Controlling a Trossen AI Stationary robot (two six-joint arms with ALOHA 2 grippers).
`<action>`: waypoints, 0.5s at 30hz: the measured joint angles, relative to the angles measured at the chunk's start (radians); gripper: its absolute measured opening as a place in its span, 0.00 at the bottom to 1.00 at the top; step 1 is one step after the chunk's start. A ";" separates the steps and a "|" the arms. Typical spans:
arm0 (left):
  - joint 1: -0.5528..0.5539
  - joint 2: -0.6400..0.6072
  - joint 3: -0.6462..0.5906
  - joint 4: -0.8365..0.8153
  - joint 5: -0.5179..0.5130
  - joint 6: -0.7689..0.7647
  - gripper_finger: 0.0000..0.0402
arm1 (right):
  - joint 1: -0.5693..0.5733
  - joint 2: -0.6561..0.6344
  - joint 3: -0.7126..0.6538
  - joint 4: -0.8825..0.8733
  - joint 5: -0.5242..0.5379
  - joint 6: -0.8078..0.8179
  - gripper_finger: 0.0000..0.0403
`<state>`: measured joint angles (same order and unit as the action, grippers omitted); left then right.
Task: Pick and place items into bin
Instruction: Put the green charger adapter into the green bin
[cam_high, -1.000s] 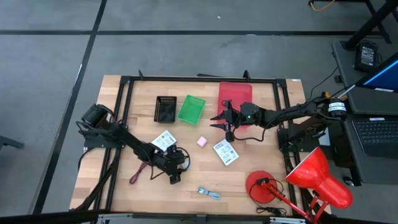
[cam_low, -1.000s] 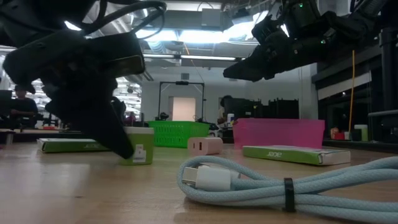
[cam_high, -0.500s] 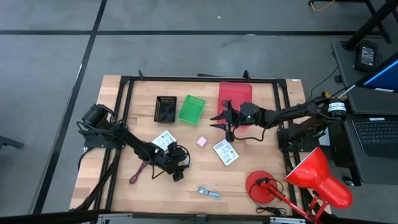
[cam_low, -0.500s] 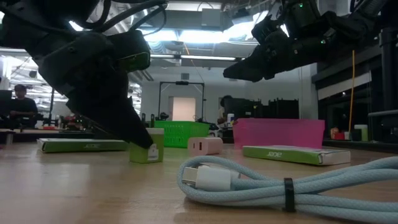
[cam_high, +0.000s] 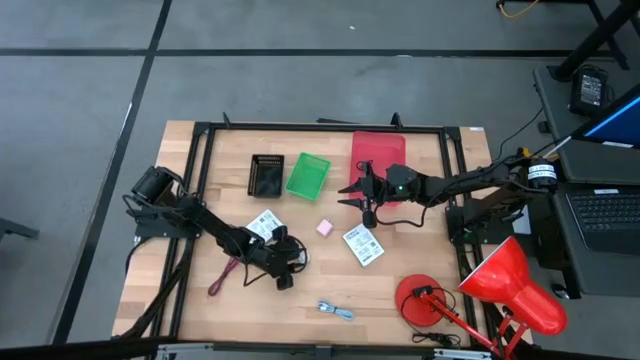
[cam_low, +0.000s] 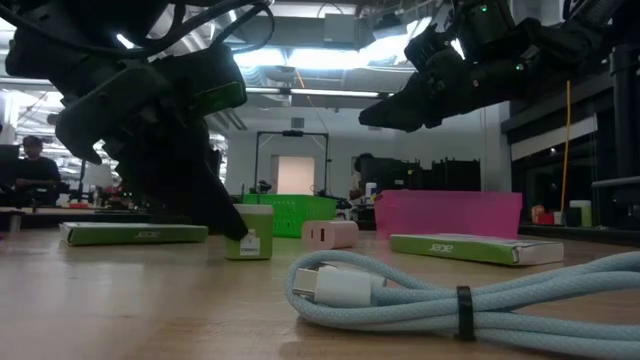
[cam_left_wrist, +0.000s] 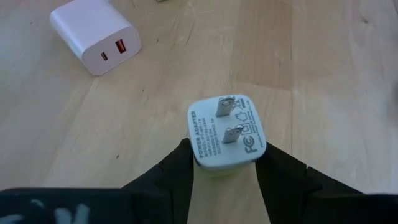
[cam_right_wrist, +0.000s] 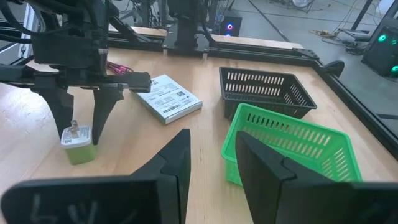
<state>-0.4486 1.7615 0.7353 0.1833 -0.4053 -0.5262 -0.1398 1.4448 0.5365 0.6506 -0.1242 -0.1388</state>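
So the left gripper is down at the table with its fingers snug on either side of the pale plug adapter, prongs up; the pink charger cube sits on the wood a bit beyond it. The right gripper hangs up in the air, fingers partly spread and holding nothing, with the green bin right ahead of it.

The left gripper has narrowed onto the pale power adapter. Both have shifted slightly toward twelve o'clock on the table.
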 joint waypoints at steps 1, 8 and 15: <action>0.000 0.000 0.000 0.000 0.000 0.000 0.36 | 0.000 0.000 0.000 0.000 0.000 0.000 0.27; -0.002 0.001 0.000 0.008 -0.003 0.056 0.35 | 0.000 0.000 0.000 0.000 0.000 0.000 0.27; -0.004 -0.089 -0.002 -0.044 0.010 0.163 0.35 | 0.000 0.000 0.000 -0.011 0.000 0.000 0.27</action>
<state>-0.4526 1.6727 0.7330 0.1398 -0.3952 -0.3633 -0.1398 1.4448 0.5365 0.6396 -0.1242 -0.1390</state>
